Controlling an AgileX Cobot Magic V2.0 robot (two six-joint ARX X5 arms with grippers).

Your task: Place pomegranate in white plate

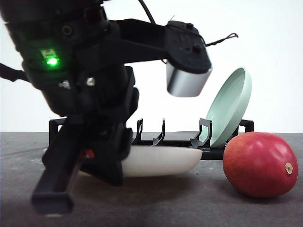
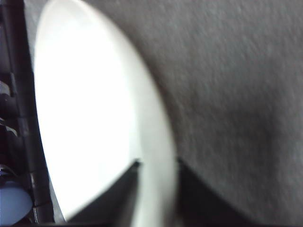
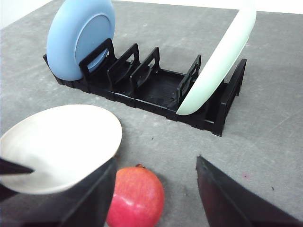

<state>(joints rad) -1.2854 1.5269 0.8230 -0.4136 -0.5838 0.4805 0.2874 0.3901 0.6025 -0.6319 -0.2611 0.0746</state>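
Pomegranate (image 3: 135,196) lies on the grey table (image 3: 274,94) well below and beyond the right gripper (image 3: 154,189), whose two dark fingers stand spread wide apart with nothing between them but bare table and the edge of the fruit. In the front view the pomegranate (image 1: 259,163) rests on the table at the right, its tan nub facing the camera, just in front of the rack's (image 1: 180,142) end. The left gripper (image 2: 156,189) has its fingers set either side of the plate's (image 2: 94,118) rim, one finger (image 2: 118,194) over the inside and the other outside, so it appears clamped on that rim. In the front view the plate (image 1: 161,161) sits low by the table in front of the rack, partly behind the left arm (image 1: 85,94), well short of the fruit. From the right wrist the plate (image 3: 59,144) is beside the pomegranate, nearly touching. Behind them the black rack (image 3: 156,90) holds a blue plate (image 3: 78,35) upright at one end and a green plate (image 3: 220,61) leaning at the other.
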